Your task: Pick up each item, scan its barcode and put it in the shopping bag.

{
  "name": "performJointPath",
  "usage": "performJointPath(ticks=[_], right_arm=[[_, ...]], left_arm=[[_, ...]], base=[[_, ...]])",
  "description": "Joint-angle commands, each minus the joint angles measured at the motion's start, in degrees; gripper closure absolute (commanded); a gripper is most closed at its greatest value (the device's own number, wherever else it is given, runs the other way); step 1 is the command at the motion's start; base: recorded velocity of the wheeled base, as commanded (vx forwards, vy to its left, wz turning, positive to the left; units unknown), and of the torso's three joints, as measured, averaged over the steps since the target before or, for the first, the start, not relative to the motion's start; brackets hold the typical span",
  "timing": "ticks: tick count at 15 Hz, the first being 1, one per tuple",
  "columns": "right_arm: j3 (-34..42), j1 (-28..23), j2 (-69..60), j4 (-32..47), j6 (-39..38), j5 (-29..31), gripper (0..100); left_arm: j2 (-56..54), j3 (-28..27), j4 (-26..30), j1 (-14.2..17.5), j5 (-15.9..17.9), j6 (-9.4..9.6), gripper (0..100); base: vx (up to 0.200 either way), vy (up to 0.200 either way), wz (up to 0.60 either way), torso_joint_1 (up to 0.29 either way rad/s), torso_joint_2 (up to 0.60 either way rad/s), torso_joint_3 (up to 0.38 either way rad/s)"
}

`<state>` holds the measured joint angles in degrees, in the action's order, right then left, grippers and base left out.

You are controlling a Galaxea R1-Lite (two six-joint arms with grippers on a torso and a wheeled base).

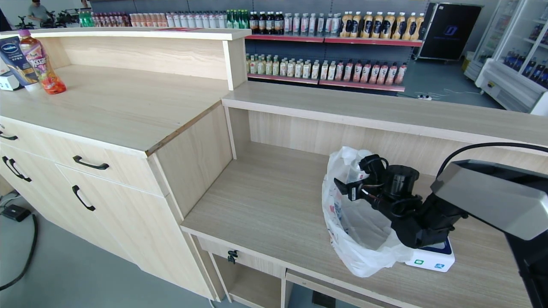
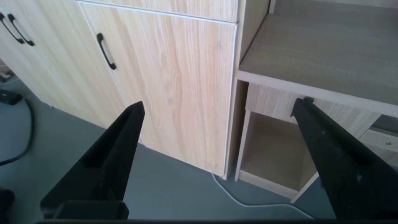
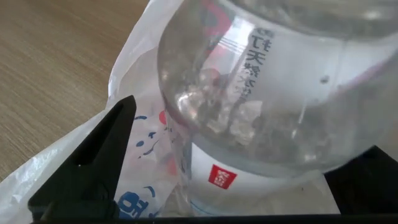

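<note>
Three items stand on the far-left upper desk (image 1: pixel 128 107): an orange drink bottle (image 1: pixel 41 64), a blue carton (image 1: pixel 15 55) and a small white box (image 1: pixel 6 81). Judged not yet scanned. On the lower desk (image 1: pixel 265 201), at right, the shopping bag (image 1: pixel 355 239) stands with its mouth open. The right gripper (image 1: pixel 357 177) sits in that mouth. A white scanner box (image 1: pixel 432 259) touches the bag's near-right side, presumably to keep scan and bagging close together.

Left wrist view: left gripper (image 2: pixel 219 104), jaws wide apart, nothing between. It is held well above desk height before the cupboard doors (image 2: pixel 174 81), apparently parked clear of the work.

Right wrist view: clear bottle (image 3: pixel 261 93) with a white label, between the jaws, over the bag's plastic. The jaws are apart: one finger (image 3: pixel 93 168) stands clear of the bottle wall, and bag shows in the gap. Judged step: depositing. Cannot tell whether the bottle rests on the bag's floor.
</note>
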<state>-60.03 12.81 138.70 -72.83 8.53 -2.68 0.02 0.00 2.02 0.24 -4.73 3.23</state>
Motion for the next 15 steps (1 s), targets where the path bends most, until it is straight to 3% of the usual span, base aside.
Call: performJointPath(ticks=[1,4,10,13,15], right_arm=[[1.5,-0.1,-3.1,0.9,0.0,-1.9,0],[3.8,-0.5,-11.1,6.4,0.0,-4.1,0],[17.0,-1.7,-41.1,19.6,2.5,-4.2,0],[22.1,-5.1,-54.8,29.7,13.4,-3.8,0],[20.0,-9.3,-60.7,35.7,18.2,-3.8,0]], left_arm=[[0.0,0.0,0.0,0.0,0.0,0.02,0],[0.0,0.0,0.0,0.0,0.0,0.02,0],[0.0,0.0,0.0,0.0,0.0,0.02,0],[0.0,0.0,0.0,0.0,0.0,0.02,0],[0.0,0.0,0.0,0.0,0.0,0.02,0]], base=[[0.000,0.000,0.00,0.000,0.00,0.000],[0.000,0.000,0.00,0.000,0.00,0.000],[0.000,0.000,0.00,0.000,0.00,0.000],[0.000,0.000,0.00,0.000,0.00,0.000],[0.000,0.000,-0.60,0.002,0.00,0.002]])
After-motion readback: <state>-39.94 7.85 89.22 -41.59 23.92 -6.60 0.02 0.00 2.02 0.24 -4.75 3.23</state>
